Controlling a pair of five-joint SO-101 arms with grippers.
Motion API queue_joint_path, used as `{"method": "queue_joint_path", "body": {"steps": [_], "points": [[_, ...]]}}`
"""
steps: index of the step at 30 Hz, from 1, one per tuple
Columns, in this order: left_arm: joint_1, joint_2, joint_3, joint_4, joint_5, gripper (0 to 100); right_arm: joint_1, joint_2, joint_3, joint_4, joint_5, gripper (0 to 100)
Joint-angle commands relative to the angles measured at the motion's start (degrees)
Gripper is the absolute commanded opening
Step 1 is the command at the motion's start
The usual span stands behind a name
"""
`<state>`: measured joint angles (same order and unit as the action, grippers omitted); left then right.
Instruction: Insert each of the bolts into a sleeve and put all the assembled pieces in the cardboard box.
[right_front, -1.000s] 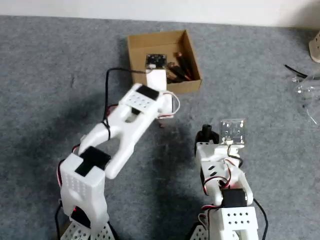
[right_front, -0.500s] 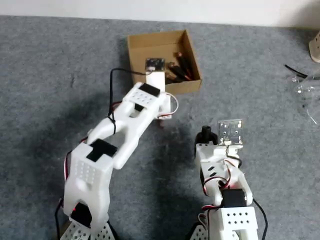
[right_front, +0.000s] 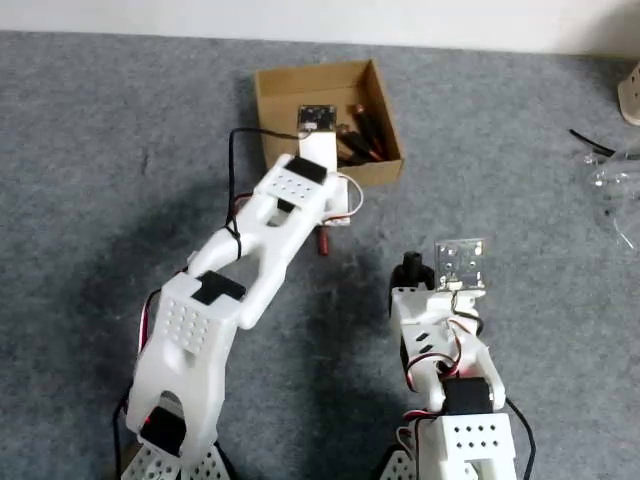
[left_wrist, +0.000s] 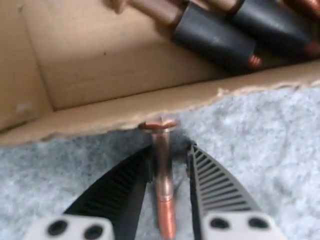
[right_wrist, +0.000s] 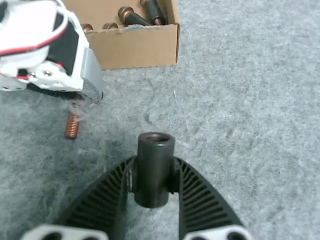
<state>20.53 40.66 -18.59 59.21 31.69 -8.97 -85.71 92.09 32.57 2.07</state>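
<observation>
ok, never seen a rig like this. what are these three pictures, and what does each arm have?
Two small white robot arms sit side by side on a grey carpeted table. One picture looks down from overhead. The other two come from a camera on each arm's wrist. The left gripper is at a bare copper bolt just outside the cardboard box; whether it grips the bolt is unclear. The right gripper has its fingers shut on a black sleeve, held upright. Inside the box lie finished pieces, bolts in sleeves.
</observation>
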Motion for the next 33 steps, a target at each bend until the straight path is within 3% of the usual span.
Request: {"method": "queue_joint_path", "body": {"steps": [1,4,7,20,25,33], "points": [[0.0,0.5,-4.2,5.0,0.5,12,-0.6,-1.0,-0.9,-2.0,0.7,0.4],[-0.1,0.7,-6.7,9.5,1.1,10,-0.6,-1.0,-0.9,-2.0,0.7,0.4],[0.1,0.7,-7.0,11.6,0.4,0,-0.6,-1.0,-0.9,-2.0,0.8,0.4],[7.1,-2.1,-7.6,19.7,-1.0,1,-0.6,-1.0,-0.9,-2.0,0.8,0.4],[10.8,-10.6,-7.5,23.3,-3.2,0,-0.6,-1.0,-0.9,-2.0,0.8,0.4],[10.8,-22.6,-7.4,30.6,-8.2,0,-0.6,-1.0,-0.9,-2.0,0.8,0.4]]}}
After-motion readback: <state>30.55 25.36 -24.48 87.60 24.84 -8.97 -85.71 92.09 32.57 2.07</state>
